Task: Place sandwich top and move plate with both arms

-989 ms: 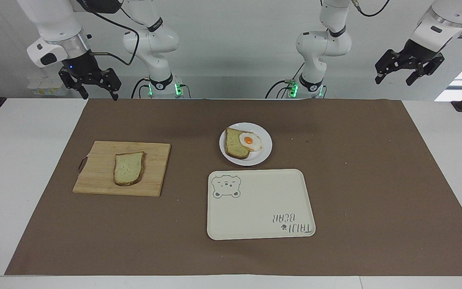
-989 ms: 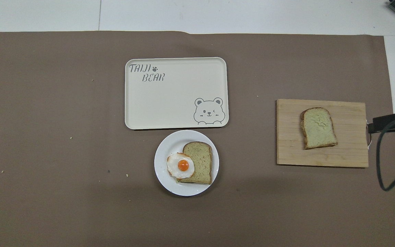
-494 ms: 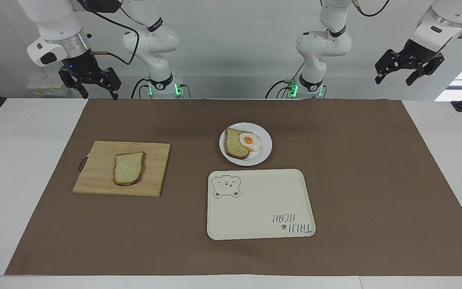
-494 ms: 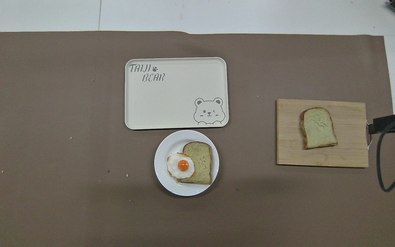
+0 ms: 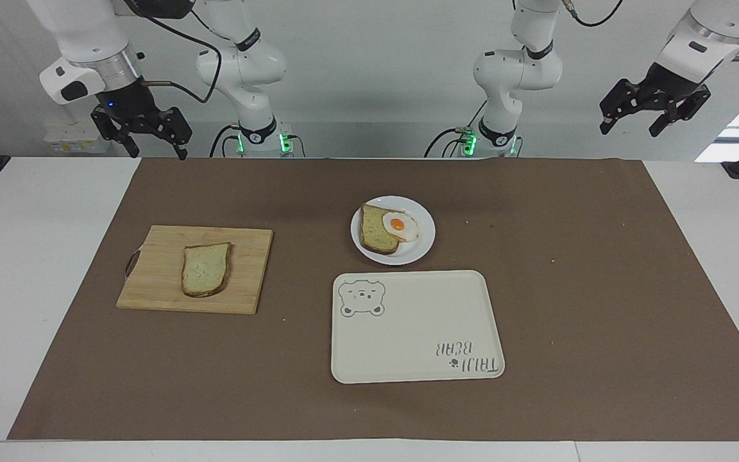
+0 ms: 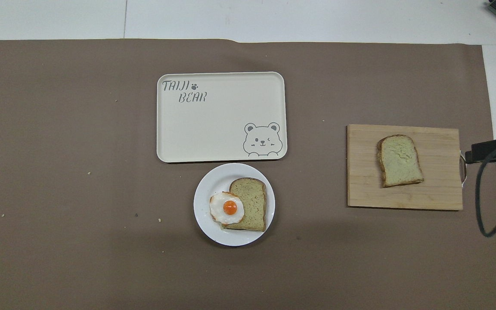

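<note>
Sandwich top (image 5: 205, 269) (image 6: 399, 160): flat on bamboo cutting board (image 5: 151, 282) (image 6: 362, 189), toward the right arm's end.
Plate (image 5: 422, 247) (image 6: 207, 224): mid-table, just beside bear tray (image 5: 417, 330) (image 6: 213, 125), nearer the robots; holds smaller bread slice (image 5: 374, 232) (image 6: 254, 202) with fried egg (image 5: 399, 225) (image 6: 226, 208) overlapping.
Right gripper (image 5: 152, 153): raised over the mat's right edge, fingers spread.
Left gripper (image 5: 628, 129): raised, waiting, fingers spread.

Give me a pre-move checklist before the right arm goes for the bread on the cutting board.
1. Sandwich top lies flat on the cutting board, uncovered: ok.
2. Right gripper raised, open, holding nothing: ok.
3. Left gripper raised at its own end of the table, open, waiting: ok.
4. Plate holds the bottom slice with the fried egg partly over it: ok.
5. Bear tray has nothing on it: ok.
</note>
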Robot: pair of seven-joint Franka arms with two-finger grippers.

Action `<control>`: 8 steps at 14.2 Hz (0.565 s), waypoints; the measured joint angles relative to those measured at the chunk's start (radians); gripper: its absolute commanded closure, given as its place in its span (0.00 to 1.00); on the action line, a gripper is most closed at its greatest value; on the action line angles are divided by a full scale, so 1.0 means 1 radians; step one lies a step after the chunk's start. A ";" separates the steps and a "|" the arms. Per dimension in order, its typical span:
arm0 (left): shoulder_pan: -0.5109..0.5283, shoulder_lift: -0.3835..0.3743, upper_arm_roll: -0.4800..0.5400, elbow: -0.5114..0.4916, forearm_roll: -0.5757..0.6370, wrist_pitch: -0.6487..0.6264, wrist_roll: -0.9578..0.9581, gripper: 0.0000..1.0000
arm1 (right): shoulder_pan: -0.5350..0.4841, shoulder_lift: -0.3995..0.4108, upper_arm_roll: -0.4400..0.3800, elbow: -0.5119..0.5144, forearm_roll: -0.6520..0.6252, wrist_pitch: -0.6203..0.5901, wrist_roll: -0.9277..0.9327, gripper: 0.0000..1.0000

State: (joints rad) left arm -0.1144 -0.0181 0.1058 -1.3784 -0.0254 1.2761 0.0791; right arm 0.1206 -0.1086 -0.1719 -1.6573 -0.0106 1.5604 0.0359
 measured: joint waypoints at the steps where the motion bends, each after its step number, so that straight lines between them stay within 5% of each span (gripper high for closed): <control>1: 0.000 0.000 0.000 0.000 0.000 0.000 0.000 0.00 | 0.000 0.003 0.000 0.002 0.000 0.000 0.000 0.00; 8: 0.000 0.000 0.000 0.000 0.000 0.000 0.000 0.00 | 0.000 0.005 0.000 0.003 0.000 0.011 0.000 0.00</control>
State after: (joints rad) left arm -0.1144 -0.0181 0.1058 -1.3784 -0.0254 1.2761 0.0791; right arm 0.1206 -0.1041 -0.1718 -1.6542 -0.0106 1.5715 0.0359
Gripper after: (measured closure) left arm 0.000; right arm 0.000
